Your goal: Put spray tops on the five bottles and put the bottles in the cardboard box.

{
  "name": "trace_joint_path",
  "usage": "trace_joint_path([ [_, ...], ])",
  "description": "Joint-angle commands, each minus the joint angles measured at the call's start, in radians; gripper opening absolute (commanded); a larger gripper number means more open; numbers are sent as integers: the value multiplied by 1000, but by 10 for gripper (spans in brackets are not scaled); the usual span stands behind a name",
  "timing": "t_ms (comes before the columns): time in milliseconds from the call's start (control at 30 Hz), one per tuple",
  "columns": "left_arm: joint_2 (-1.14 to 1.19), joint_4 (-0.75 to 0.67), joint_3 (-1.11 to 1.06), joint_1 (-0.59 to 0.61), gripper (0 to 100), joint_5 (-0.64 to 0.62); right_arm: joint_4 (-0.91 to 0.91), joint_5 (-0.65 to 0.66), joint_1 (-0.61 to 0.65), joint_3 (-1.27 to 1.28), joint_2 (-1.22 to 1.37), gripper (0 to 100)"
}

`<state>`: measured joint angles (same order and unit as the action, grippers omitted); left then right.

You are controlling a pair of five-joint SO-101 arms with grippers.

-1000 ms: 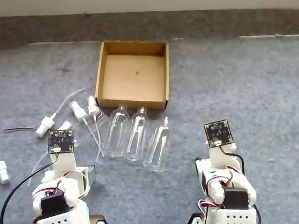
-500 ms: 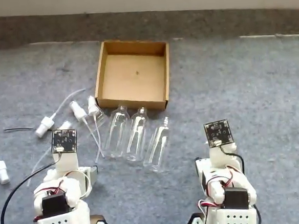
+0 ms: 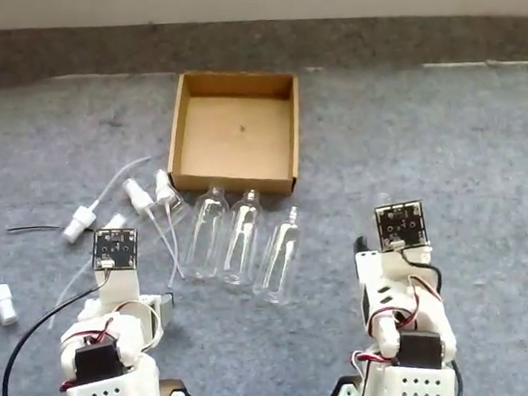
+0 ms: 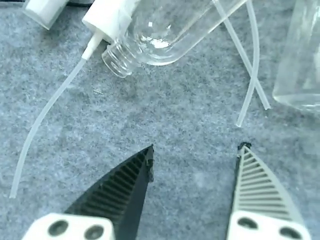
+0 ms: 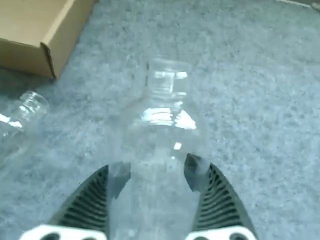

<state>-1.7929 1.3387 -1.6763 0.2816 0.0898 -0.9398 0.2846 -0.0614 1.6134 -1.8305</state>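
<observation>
Over on the right side, the right hand (image 5: 157, 171) has a clear plastic bottle (image 5: 165, 117) between its ribbed black fingers, with the open threaded neck pointing away from it. It looks clamped on, though the see-through plastic makes the actual contact hard to judge. Compared with half a second ago, that arm has pushed forward and a bit outward, while the left arm hasn't budged.

The left hand (image 4: 196, 147) is spread wide open just above the fuzzy grey surface (image 3: 478, 147), with one finger black and the other pale grey. Just ahead of it lies a second bottle (image 4: 165, 30), its ridged neck right beside a white spray top (image 4: 107, 15) trailing a thin floppy tube (image 4: 50, 130).

Three more bottles (image 3: 241, 236) lie side by side just in front of the shallow square cardboard box (image 3: 233, 179). Other spray tops (image 3: 80, 222) are scattered to their left.
</observation>
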Motion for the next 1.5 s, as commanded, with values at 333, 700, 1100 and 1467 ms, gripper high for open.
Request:
trace_joint_path([
  [333, -4, 5, -21, -19, 245, -5, -191, -163, 79, -645, 624, 6],
  [700, -4, 5, -21, -19, 245, -5, -226, -468, 418, -1110, 1406, 111],
  [1100, -4, 5, -21, -19, 245, -5, -202, -626, 464, -1302, 1745, 230],
  [1467, -4, 5, -21, -19, 245, -5, -162, -410, 234, -1297, 1784, 167],
])
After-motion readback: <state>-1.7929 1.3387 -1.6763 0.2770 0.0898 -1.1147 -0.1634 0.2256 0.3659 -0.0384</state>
